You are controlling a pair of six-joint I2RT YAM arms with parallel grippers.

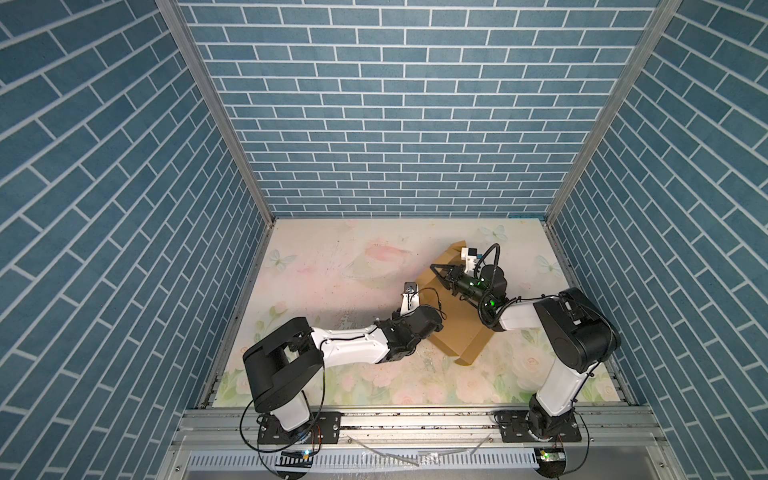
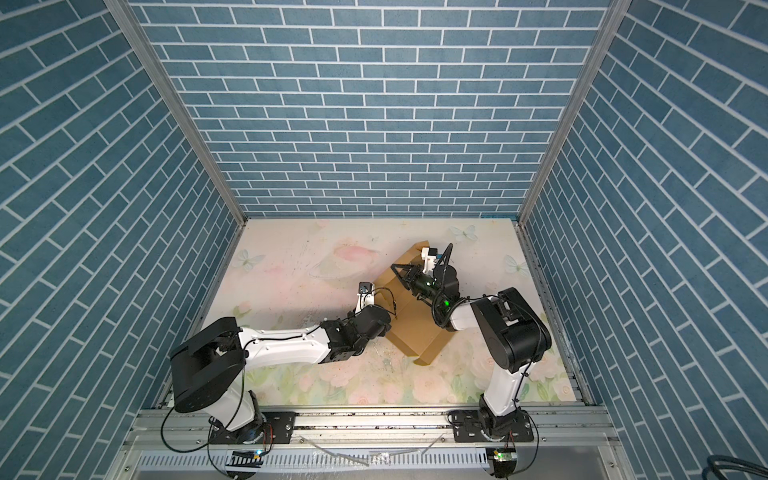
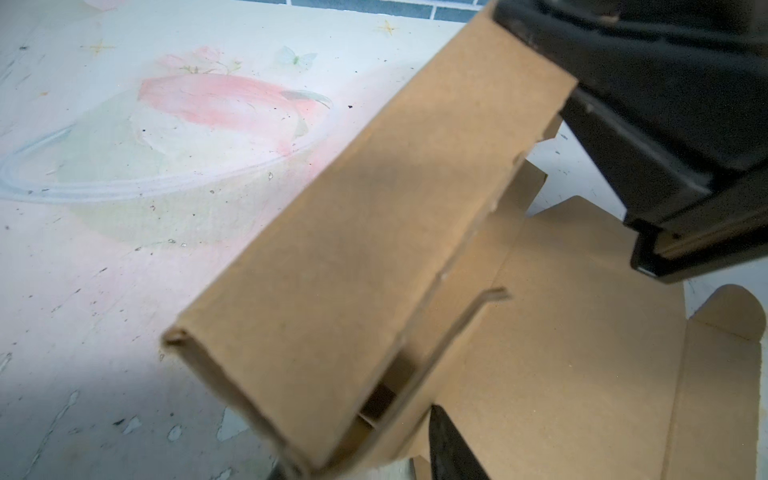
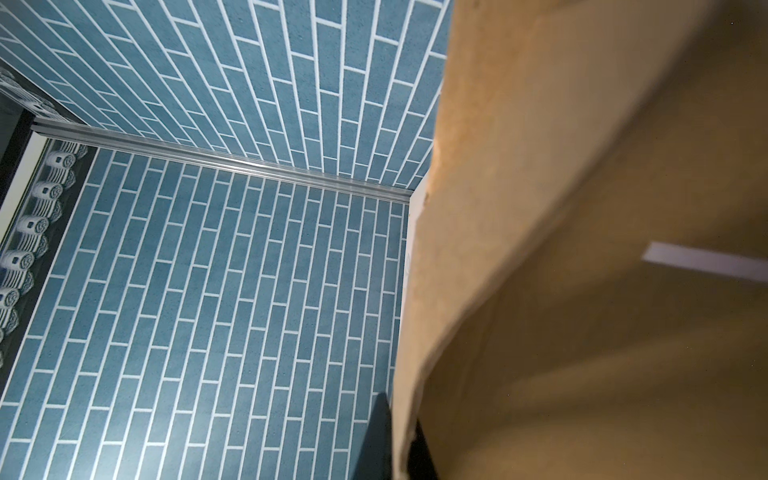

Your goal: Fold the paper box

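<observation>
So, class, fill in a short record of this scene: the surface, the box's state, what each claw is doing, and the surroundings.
surface: floral-print table
box: paper box, plain brown cardboard, partly folded, right of the table's middle
raised part: one side wall stands folded up
left claw: at the side wall, grip unclear
right claw: shut on a lifted flap of the box
surroundings: blue brick-pattern walls on three sides

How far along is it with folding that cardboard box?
Partway, I'd guess. Done: one side wall of the paper box stands folded over. In hand: the right hand pinches a raised flap, the left hand sits at the standing wall. Left: the panel with the rounded tab is not yet folded in.
</observation>
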